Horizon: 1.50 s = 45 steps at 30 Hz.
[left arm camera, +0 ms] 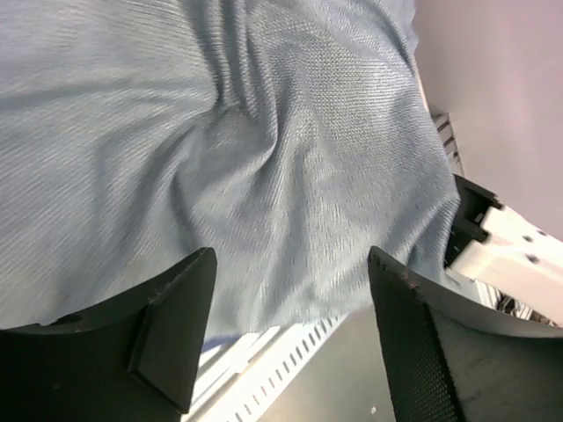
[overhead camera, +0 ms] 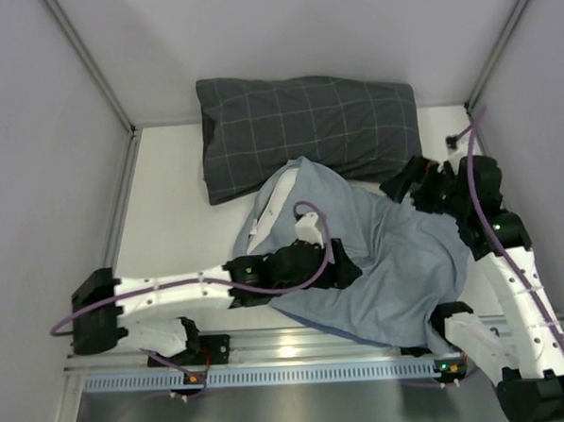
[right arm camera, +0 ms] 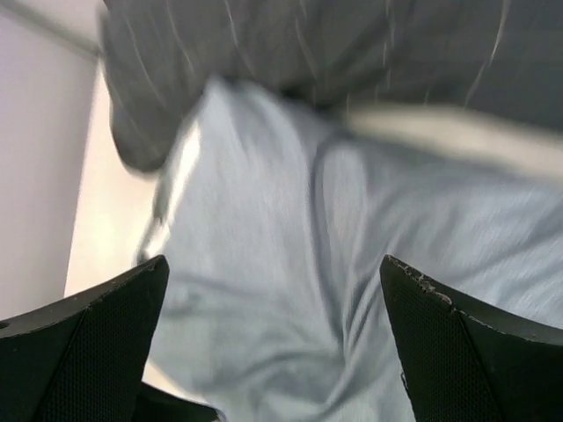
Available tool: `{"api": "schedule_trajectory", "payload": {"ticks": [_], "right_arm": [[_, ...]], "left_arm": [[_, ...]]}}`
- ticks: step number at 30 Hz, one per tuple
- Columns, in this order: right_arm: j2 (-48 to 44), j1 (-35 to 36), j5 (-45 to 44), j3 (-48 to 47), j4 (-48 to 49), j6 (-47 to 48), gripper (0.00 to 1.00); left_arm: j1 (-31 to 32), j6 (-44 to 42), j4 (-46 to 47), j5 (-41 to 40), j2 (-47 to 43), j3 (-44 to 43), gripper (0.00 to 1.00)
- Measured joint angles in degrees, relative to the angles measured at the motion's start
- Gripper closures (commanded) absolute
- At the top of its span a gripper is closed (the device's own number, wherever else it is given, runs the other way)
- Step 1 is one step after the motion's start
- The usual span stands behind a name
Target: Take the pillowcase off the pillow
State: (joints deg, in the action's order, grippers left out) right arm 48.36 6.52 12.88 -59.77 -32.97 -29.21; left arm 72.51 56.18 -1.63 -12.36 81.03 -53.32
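Pillowcase (overhead camera: 389,262) draped just in front of grey pillow (overhead camera: 306,125)
Left gripper (left arm camera: 290,255) hangs over its middle, nearer. Right gripper (right arm camera: 274,264) is at its edge beside the grey pillow. Both gape empty. Pillow (overhead camera: 269,212) peeks out.

The pillowcase (overhead camera: 389,262) is thin, pale blue-grey cloth, matt, finely ribbed in its weave and softly creased. The pillow (overhead camera: 266,212) shows as smooth white fabric. The grey pillow (overhead camera: 306,125) is matt woven cloth crossed by thin light lines. The table (overhead camera: 169,226) is smooth and white with a dull sheen. The rail (overhead camera: 289,348) is bright, reflective metal. The left gripper (left arm camera: 290,255) and right gripper (right arm camera: 274,259) have matt black plastic fingers (left arm camera: 413,343) with finely grained pads.
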Motion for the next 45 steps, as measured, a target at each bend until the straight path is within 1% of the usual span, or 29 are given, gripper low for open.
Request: {"api": "schedule_trajectory", "payload": {"ticks": [1,3,4,5,6,7,9,10,12,15,17,19,20,22,24,25,27,29,31,35,38,40,41,43,45], "right_arm": [[-0.35,0.11,2.21,3.04,-0.59,-0.52,0.01],[-0.68,1.03,5.53,9.44,-1.44,-1.55,0.01],[-1.27,2.1,6.54,13.03,-1.86,-2.49,0.01],[-1.88,3.65,7.43,16.11,-2.78,-3.23,0.0],[-2.47,5.66,8.22,18.64,-3.61,-3.72,0.01],[-2.82,7.65,9.01,20.46,-4.31,-4.15,0.01],[-2.56,11.26,10.25,22.21,-4.81,-5.01,0.0],[-1.88,13.2,10.6,22.67,-4.59,-5.53,0.01],[0.39,16.37,10.73,23.06,-3.61,-6.4,0.01],[6.16,18.51,9.99,23.23,-1.4,-7.8,0.0],[10.51,18.6,8.96,22.95,-0.22,-8.46,0.01],[16.72,18.6,8.07,21.2,0.39,-8.57,0.01],[20.61,18.43,7.89,19.3,0.35,-8.55,0.01],[26.8,17.77,7.91,15.89,0.57,-8.26,0.0],[32.89,16.46,8.2,11.89,0.42,-7.85,0.0],[35.5,15.72,8.26,10.19,0.35,-7.67,0.0],[41.03,14.05,8.66,5.73,-1.25,-7.02,0.01],[45.38,12.22,9.14,1.55,-3.06,-6.38,0.01],[47.8,9.94,9.33,-1.16,-3.69,-5.7,0.01],[47.5,6.49,6.43,-3.37,-3.08,-3.89,0.01],[46.34,7.5,2.84,-4.2,-3.02,-2.78,0.01],[45.53,10.99,-0.68,-4.72,-3.41,-1.49,0.01],[45.18,13.33,-2.75,-5.2,-3.58,-0.79,0.01],[44.04,17.16,-5.2,-5.9,-3.63,0.22,0.01],[41.29,19.08,-5.9,-5.86,-3.72,0.68,0.01]], "left_arm": [[1.16,-0.02,-1.84,-1.81,-4.74,1.75,0.23],[1.05,-0.26,-5.68,-4.79,-10.97,3.48,0.21],[-0.7,-0.76,-8.22,-5.62,-13.81,3.96,0.21],[-4.15,-1.62,-10.78,-5.64,-16.13,4.11,0.21],[-7.1,-2.29,-12.2,-5.92,-17.4,4.15,0.2],[-11.39,-3.13,-13.77,-5.86,-18.67,4.17,0.17],[-16.41,-4.07,-16.41,-7.28,-20.13,4.35,0.12],[-18.01,-4.28,-17.7,-8.11,-20.81,4.68,0.09],[-19.85,-4.28,-19.41,-8.33,-21.31,5.6,0.08],[-23.47,-4.15,-20.11,-7.78,-19.08,8.26,0.11],[-25.64,-3.65,-20.06,-7.32,-15.85,10.58,0.21],[-26.8,-3.08,-17.57,-6.23,-12.87,14.93,0.36],[-26.88,-2.38,-14.78,-5.07,-12.11,17.62,0.51],[-26.97,-0.57,-7.34,-3.13,-12.35,23.12,0.61],[-26.21,1.22,1.16,-2.01,-13.49,28.2,0.66],[-25.2,2.34,5.2,-2.1,-13.9,30.49,0.67],[-21.24,3.85,10.71,-3.78,-14.45,33.22,0.69],[-16.28,4.52,12.87,-5.68,-14.29,33.27,0.7],[-11.08,5.2,14.36,-7.28,-12.92,32.28,0.73],[-1.6,6.45,16.87,-5.81,-7.89,28.37,0.73],[3.32,6.97,16.63,-3.45,-3.78,23.56,0.58],[5.33,6.84,15.02,-3.37,-3.1,21.29,0.45],[6.19,6.73,12.96,-3.93,-3.72,20.35,0.35],[7.21,6.6,7.26,-5.55,-6.45,18.8,0.29],[7.48,6.16,0.48,-8.07,-11.69,17.49,0.27]]}}
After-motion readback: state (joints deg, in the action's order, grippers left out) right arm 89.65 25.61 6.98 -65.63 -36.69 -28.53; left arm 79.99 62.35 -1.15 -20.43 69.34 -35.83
